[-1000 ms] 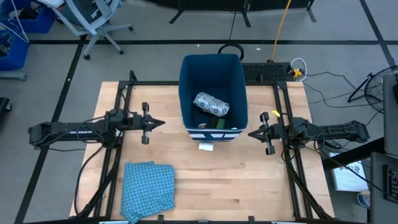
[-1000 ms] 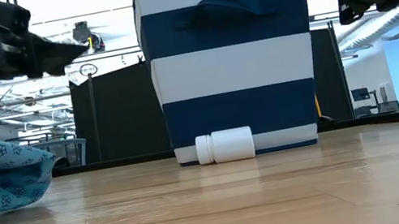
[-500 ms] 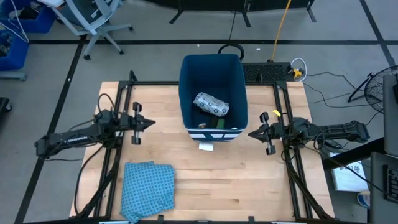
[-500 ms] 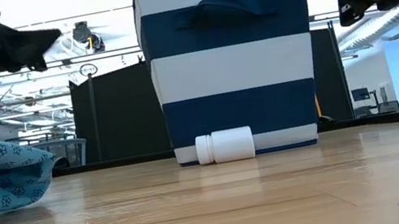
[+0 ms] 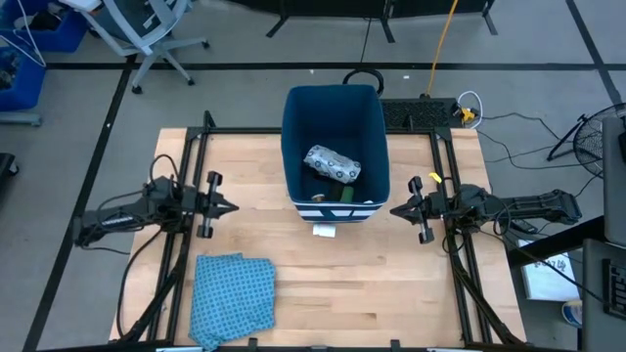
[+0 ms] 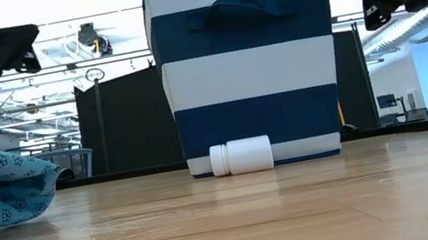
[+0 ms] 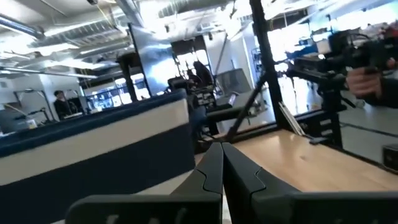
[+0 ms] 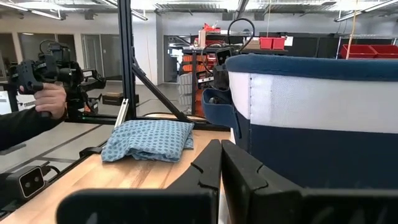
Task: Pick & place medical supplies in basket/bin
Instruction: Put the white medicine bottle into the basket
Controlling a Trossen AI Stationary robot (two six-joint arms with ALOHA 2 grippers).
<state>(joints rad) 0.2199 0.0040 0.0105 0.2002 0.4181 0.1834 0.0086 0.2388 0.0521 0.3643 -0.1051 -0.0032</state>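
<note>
White plastic bottle [image 6: 242, 156] lies on its side against the striped front of your blue bin [image 5: 293, 127], long axis along that wall, cap toward your left arm. Inside the bin you have a crumpled white printed pouch [image 5: 334, 163] and a green piece [image 5: 346, 196]. Left gripper [image 5: 232, 207] and right gripper [image 5: 395, 210] hover closed, empty, either side.
</note>
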